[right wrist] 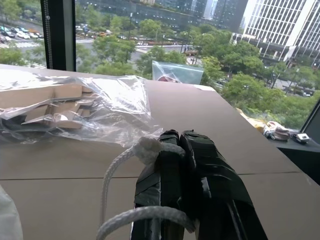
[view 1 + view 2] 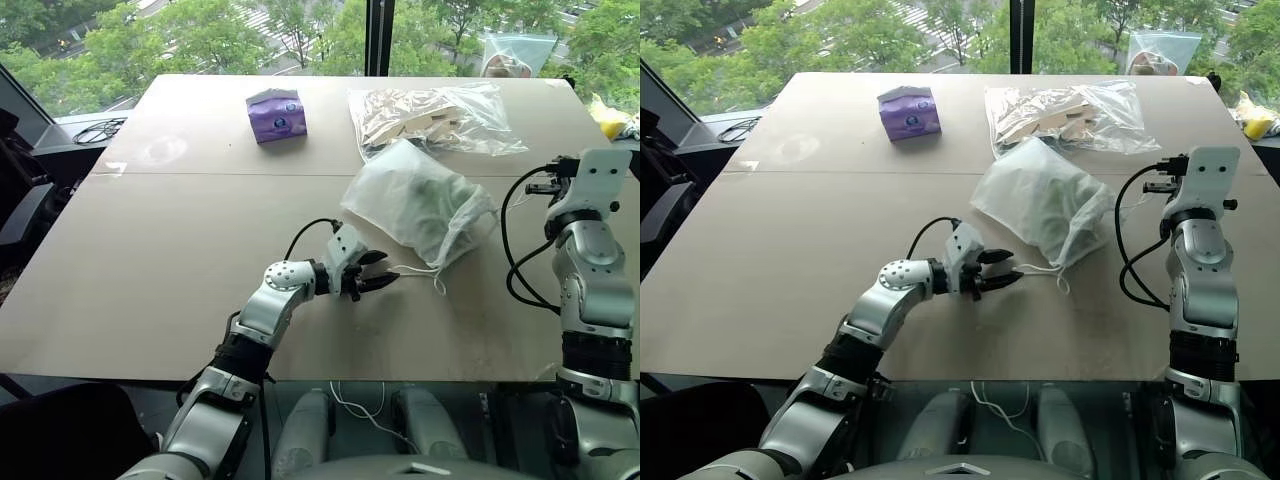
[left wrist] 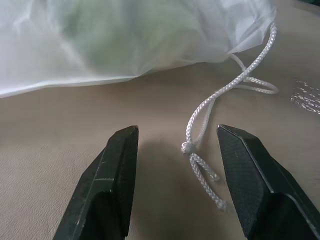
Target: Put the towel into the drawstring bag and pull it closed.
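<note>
The white drawstring bag (image 2: 420, 212) lies on the table, right of centre, its gathered mouth towards the near right. The pale green towel (image 2: 428, 193) shows faintly through the fabric, inside the bag. My left gripper (image 2: 376, 272) is open just off the bag's near side. In the left wrist view the knotted end of the cord (image 3: 192, 150) lies loose on the table between its fingers (image 3: 117, 170), touching neither. To the right of the bag, my right gripper (image 1: 179, 137) is shut on another stretch of white cord (image 1: 145, 150), held above the table.
A purple tissue box (image 2: 275, 113) stands at the back centre. A clear plastic bag with beige contents (image 2: 430, 118) lies just behind the drawstring bag. A small clear bag (image 2: 515, 55) stands at the far edge, and a yellow object (image 2: 610, 115) lies off the right side.
</note>
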You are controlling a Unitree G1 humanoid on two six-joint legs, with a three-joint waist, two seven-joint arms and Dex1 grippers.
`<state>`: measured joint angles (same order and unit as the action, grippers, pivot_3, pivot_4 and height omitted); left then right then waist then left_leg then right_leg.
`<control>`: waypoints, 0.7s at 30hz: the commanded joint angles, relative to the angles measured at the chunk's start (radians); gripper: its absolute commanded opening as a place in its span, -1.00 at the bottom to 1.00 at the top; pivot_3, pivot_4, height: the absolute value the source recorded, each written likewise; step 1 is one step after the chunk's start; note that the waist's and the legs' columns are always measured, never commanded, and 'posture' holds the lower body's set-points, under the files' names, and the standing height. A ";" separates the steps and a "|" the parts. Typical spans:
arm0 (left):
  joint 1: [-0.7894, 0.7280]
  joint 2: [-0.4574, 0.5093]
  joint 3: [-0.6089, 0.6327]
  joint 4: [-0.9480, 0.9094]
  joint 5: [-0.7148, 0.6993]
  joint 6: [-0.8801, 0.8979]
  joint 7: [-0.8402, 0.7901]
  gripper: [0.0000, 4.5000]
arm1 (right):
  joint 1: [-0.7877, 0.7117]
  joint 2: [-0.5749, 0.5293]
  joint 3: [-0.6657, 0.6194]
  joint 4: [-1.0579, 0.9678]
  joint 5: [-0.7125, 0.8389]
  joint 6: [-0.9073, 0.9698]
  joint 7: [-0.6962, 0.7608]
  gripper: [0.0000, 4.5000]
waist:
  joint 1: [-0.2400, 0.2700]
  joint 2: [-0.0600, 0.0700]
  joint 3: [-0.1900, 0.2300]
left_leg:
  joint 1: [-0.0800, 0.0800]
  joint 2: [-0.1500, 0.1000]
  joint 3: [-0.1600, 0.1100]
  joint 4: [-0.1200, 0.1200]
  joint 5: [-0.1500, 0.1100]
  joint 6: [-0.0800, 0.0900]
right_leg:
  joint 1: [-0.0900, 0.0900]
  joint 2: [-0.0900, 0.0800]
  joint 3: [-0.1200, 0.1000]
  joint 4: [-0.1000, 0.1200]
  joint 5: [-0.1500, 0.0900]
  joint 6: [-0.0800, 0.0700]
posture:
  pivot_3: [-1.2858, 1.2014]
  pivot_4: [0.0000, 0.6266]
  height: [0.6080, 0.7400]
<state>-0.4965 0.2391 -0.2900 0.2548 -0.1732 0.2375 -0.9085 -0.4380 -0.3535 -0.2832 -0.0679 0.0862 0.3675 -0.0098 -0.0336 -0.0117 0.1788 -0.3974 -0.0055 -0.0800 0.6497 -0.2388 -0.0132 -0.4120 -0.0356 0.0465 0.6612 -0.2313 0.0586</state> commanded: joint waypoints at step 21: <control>-0.017 -0.110 0.133 0.061 0.226 -0.344 0.522 -0.97 | 0.017 0.005 -0.026 -0.073 -0.017 -0.006 -0.041 -1.00 | -0.007 0.000 0.000 | 0.000 0.000 0.000 0.000 0.000 0.000 | 0.000 0.000 0.000 0.001 0.000 0.000 | 0.03 -0.52 1.00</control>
<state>-0.5063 0.1230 -0.2150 0.3630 0.0425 -0.0331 -0.4725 -0.4142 -0.3454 -0.2877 -0.0990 0.0804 0.3857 -0.0322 -0.0405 -0.0113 0.1786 -0.3971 -0.0050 -0.0805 0.6499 -0.2388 -0.0132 -0.4123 -0.0355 0.0465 0.6618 -0.2313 0.0589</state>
